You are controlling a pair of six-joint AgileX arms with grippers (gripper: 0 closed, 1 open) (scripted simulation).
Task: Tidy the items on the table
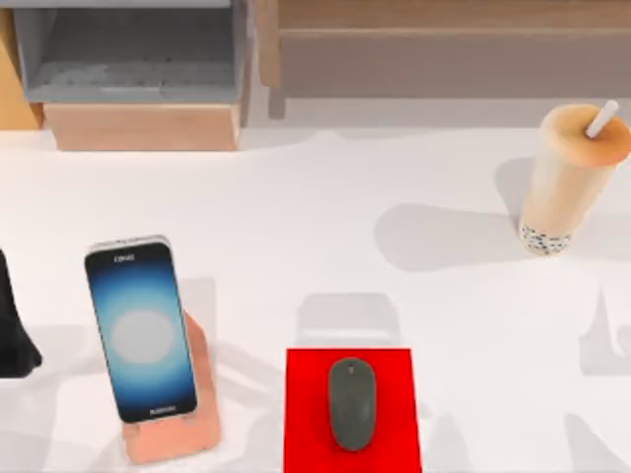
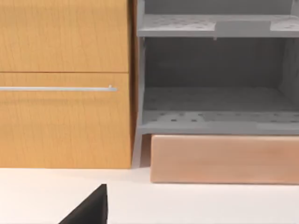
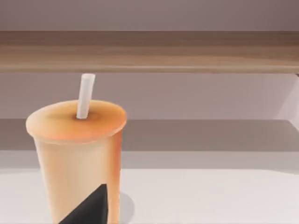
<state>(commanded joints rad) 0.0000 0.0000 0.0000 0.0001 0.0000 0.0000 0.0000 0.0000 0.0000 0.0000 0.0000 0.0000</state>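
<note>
The smartphone (image 1: pixel 140 330) with a glowing blue-white screen leans on a pink-copper stand (image 1: pixel 182 434) at the table's front left. A dark grey mouse (image 1: pixel 352 402) lies on a red pad (image 1: pixel 306 414) at the front middle. The tan bubble-tea cup (image 1: pixel 567 182) with a white straw (image 1: pixel 600 118) stands upright at the back right; the right wrist view has this cup (image 3: pixel 77 154) close ahead. A dark part of my left arm (image 1: pixel 15 330) sits at the table's left edge, beside the phone. A dark tip of my right gripper (image 3: pixel 91 207) overlaps the cup's lower wall.
A wooden shelf unit with a grey compartment (image 1: pixel 128 59) stands at the back left, seen straight on in the left wrist view as grey shelves (image 2: pixel 217 105) beside a wooden drawer front (image 2: pixel 63 84). A long wooden shelf (image 1: pixel 444 49) runs along the back right. White table (image 1: pixel 325 227) lies open mid-way.
</note>
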